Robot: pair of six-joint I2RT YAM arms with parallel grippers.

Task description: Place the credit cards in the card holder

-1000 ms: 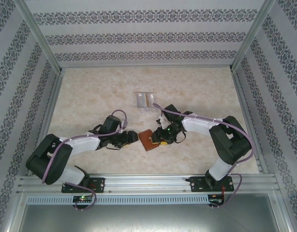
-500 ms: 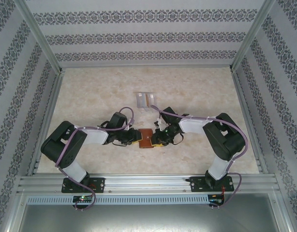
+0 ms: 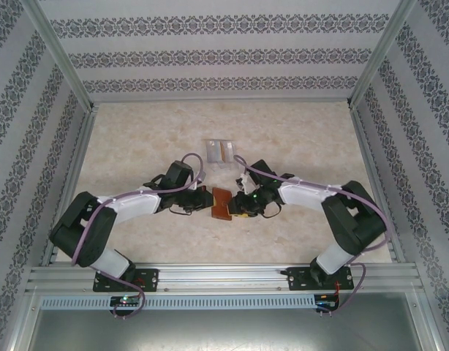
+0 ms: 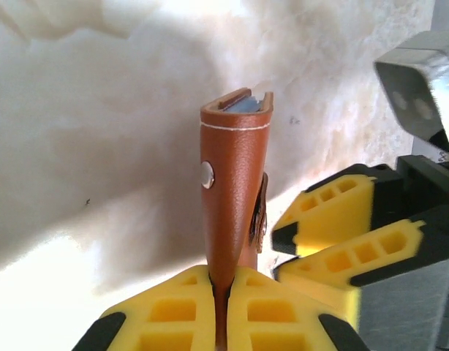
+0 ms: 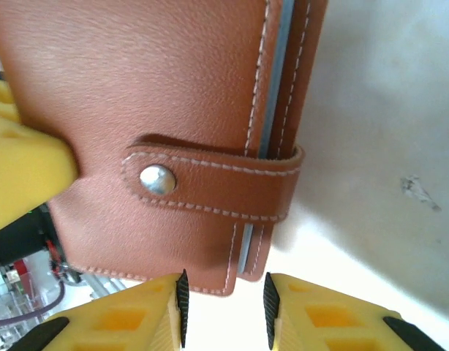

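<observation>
The reddish-brown card holder (image 3: 221,203) hangs closed between my two grippers, just off the table. My left gripper (image 3: 205,198) is shut on its edge; in the left wrist view the holder (image 4: 232,175) stands edge-on, pinched between the yellow pads at the left gripper (image 4: 221,281). My right gripper (image 3: 238,208) is on the holder's other side. In the right wrist view the holder (image 5: 137,88) has its snap tab (image 5: 210,183) fastened, and the right gripper (image 5: 224,311) is open, its tips just short of the lower edge. The credit cards (image 3: 219,152) lie flat farther back.
The marble-patterned table (image 3: 137,139) has patterned walls on three sides and a metal rail (image 3: 224,278) along the near edge. The right gripper's yellow fingers (image 4: 341,219) sit close beside the holder in the left wrist view.
My left arm swung in and shut on the holder's left edge. The holder turned from lying tilted to held on edge. The right gripper's jaws closed somewhat.
</observation>
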